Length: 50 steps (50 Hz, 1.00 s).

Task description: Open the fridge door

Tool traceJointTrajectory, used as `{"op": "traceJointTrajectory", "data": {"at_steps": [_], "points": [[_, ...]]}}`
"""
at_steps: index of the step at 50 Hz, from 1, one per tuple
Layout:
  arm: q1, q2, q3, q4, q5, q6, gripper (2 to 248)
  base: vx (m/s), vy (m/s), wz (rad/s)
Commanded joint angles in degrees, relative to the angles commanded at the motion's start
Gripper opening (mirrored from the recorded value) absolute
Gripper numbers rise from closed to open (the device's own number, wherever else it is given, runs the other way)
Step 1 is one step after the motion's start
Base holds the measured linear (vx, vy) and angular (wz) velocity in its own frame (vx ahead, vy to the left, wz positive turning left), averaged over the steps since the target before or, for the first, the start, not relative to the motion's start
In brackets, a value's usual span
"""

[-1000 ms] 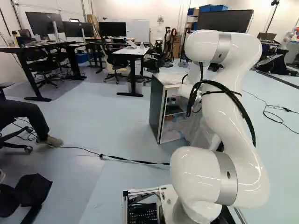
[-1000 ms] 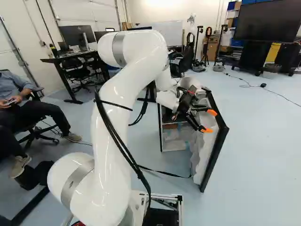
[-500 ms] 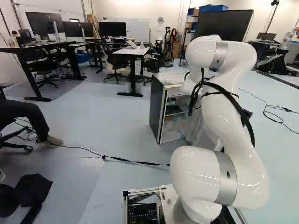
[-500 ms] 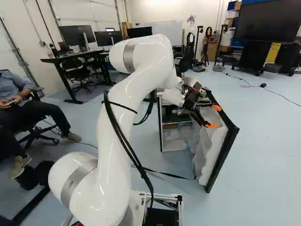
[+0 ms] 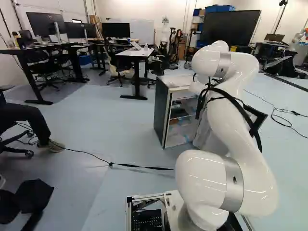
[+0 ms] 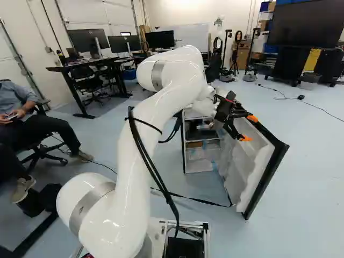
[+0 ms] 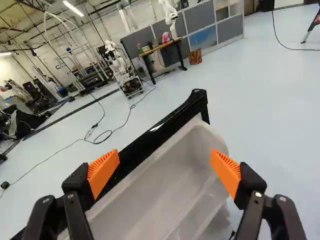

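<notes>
Pale blue floor (image 6: 312,188) spreads through the room, with a white wall (image 6: 172,13) at the far side. The white arm (image 6: 129,177) rises near, bending over towards the fridge. In the wrist view another robot (image 7: 116,62) stands well off across the floor, and a big dark screen (image 6: 305,24) stands far right in the right base view.

Ahead of the arm is the fridge (image 5: 162,113), upright on the floor, its front open so the shelves (image 6: 204,140) show. Its door (image 6: 271,174) is swung wide out to the right and near, black along the edge, with the white lining (image 6: 247,166) facing left towards the arm.

Next in size is the hand (image 6: 248,128), up at the top of the door. Its two fingers are spread, pinching nothing. Seen from the wrist, one orange pad (image 7: 104,169) sits in front of the black edge, the other (image 7: 226,170) by the far rim of the lining; whether either touches, I cannot tell.
</notes>
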Motion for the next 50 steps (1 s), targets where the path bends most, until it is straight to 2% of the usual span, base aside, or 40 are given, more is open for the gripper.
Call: {"op": "traceJointTrajectory", "data": {"at_steps": [9,20,31,50], "points": [[-0.3,-0.8,-1.5,0.0,0.0,0.0,247,0.0,0.0,0.0],[-0.2,-0.5,-1.0,0.0,0.0,0.0,247,0.0,0.0,0.0],[0.2,1.4,2.6,-0.6,0.0,0.0,247,0.0,0.0,0.0],[1.9,6.1,11.6,-4.9,0.0,0.0,247,0.0,0.0,0.0]]}}
